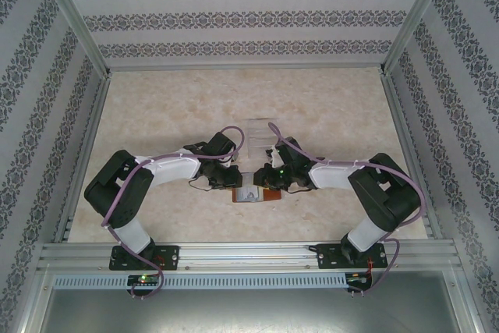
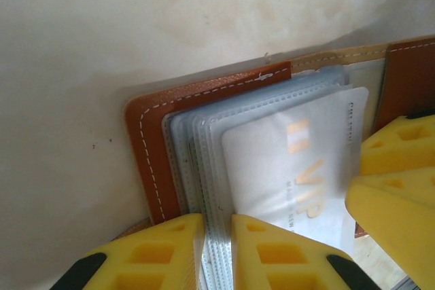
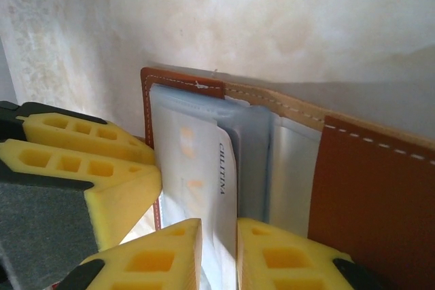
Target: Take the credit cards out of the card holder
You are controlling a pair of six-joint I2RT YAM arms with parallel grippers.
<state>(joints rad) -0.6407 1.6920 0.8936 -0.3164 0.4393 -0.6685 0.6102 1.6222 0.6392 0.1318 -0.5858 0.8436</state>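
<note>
Evidently early yet: the left gripper [image 2: 217,225] has its jaws pinched narrow on the grey-blue sleeves [image 2: 194,140] of the open card holder [image 2: 146,147]. The right gripper [image 3: 219,232] stands narrow-jawed around a pale credit card [image 3: 204,161] lying in the card holder, grip uncertain. Bare tabletop [image 2: 102,45] beyond the card holder's stitched edge leaves pulling room

Top external camera: fixed above and behind the arm bases [image 1: 144,256], looking down over the surface [image 1: 156,115]. Wrist cameras: each sights along its own claw, left claw [image 2: 217,225] and right claw [image 3: 219,232], at close range onto the open card holder [image 2: 146,147], common to all views.
</note>
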